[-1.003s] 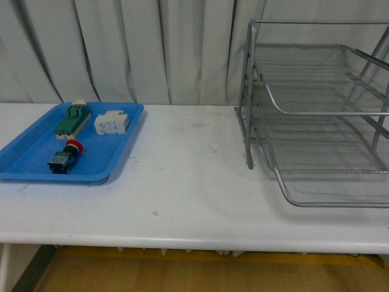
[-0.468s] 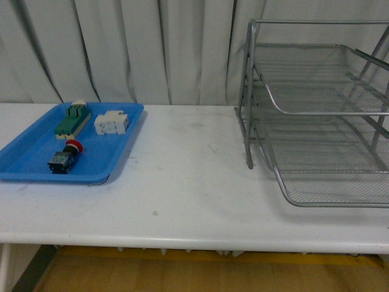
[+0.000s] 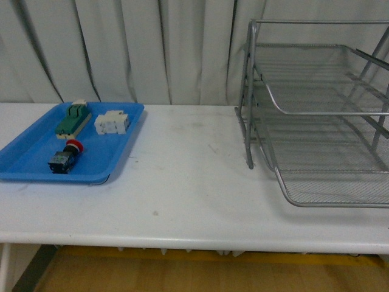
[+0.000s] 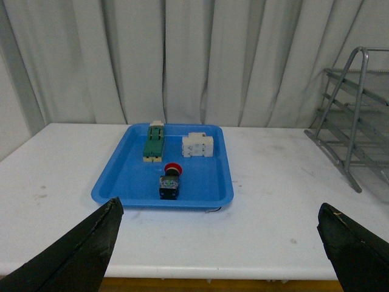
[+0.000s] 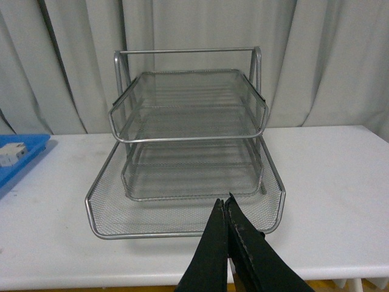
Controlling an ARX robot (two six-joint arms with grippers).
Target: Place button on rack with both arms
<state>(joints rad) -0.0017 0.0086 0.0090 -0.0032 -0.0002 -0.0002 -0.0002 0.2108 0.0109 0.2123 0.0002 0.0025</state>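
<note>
The button [image 3: 65,156] [image 4: 171,180] lies on its side in the blue tray [image 3: 30,159] [image 4: 127,182] at the table's left, red cap toward the curtain. The silver wire-mesh rack [image 3: 316,115] [image 5: 188,152] stands at the right with three stepped tiers, and nothing shows on them. Neither arm shows in the front view. My left gripper [image 4: 219,210] hangs open and wide above the table's near edge, well short of the tray. My right gripper [image 5: 225,202] is shut with nothing in it, just in front of the rack's lowest tier.
In the tray beyond the button lie a green-and-cream block [image 3: 73,120] [image 4: 154,142] and a white block [image 3: 111,123] [image 4: 198,146]. White table [image 3: 188,176] runs between tray and rack. A grey curtain [image 3: 152,48] hangs behind.
</note>
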